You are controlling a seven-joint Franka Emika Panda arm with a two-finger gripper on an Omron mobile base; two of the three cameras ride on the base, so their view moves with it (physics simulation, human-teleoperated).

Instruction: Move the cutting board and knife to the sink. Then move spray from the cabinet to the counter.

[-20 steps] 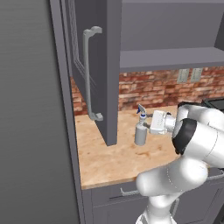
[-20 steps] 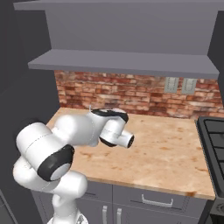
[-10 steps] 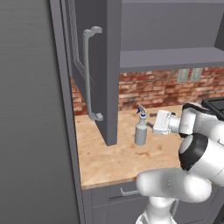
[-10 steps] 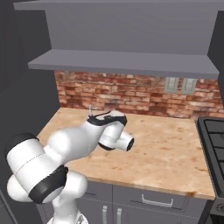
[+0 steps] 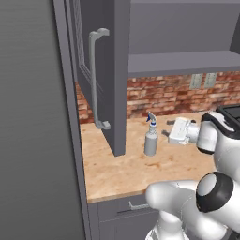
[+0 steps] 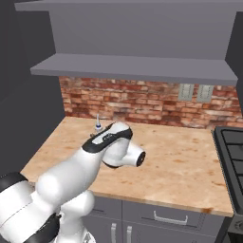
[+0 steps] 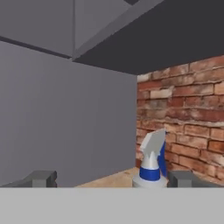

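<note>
The spray (image 5: 151,139), a slim pale grey bottle with a white trigger head and blue nozzle, stands upright on the beige counter (image 5: 117,173) just right of the open cabinet door (image 5: 117,70). My gripper (image 5: 168,129) hovers a short way to the right of the spray, open, with nothing between its fingers. In the hand view the spray head (image 7: 153,162) rises near the right fingertip (image 7: 183,178), apart from it. From the right base view the nozzle tip (image 6: 98,125) peeks over my forearm. The cutting board, the knife and the sink are out of view.
The cabinet door swings out over the counter's left part, its long bar handle (image 5: 95,79) facing me. A grey shelf (image 6: 133,71) runs above the brick backsplash. A black stove (image 6: 232,156) borders the counter (image 6: 180,161) on the right.
My hand has drawn back a little to the right, away from the spray, and the elbow has swung round. The spray stays standing in the same spot.
</note>
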